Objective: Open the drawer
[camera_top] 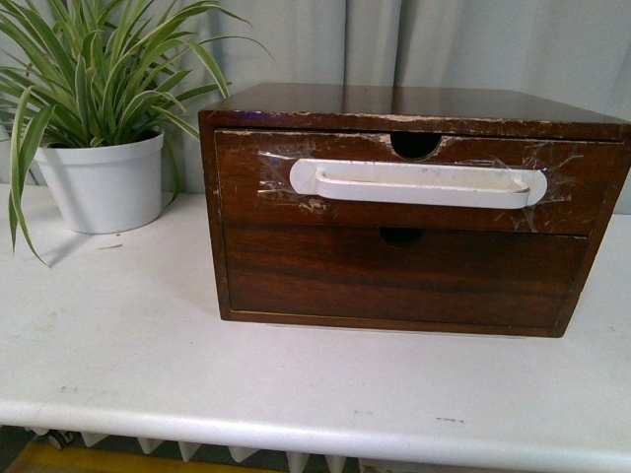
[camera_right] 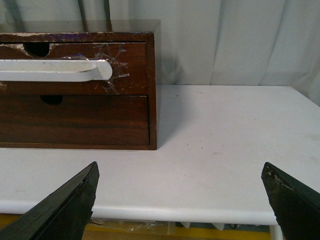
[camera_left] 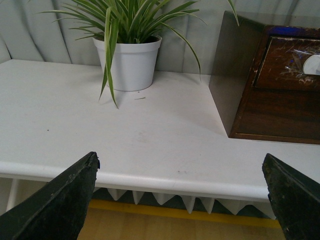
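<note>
A dark wooden chest (camera_top: 394, 101) stands on the white counter (camera_top: 118, 345). Left of the chest, near but apart from it, a white pot (camera_top: 104, 182) holds long green-and-cream striped leaves (camera_top: 94, 69), and a pale grey curtain (camera_top: 444, 44) hangs behind the chest. The chest's lower front (camera_top: 394, 281) is plain dark wood, notched at its top edge.

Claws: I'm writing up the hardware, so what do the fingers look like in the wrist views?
The left claw and right claw match: two black, matte, wedge-shaped fingers tapering to blunt tips, edges slightly rough and scuffed. No cables, markings or arm links show; the front view shows neither arm.
</note>
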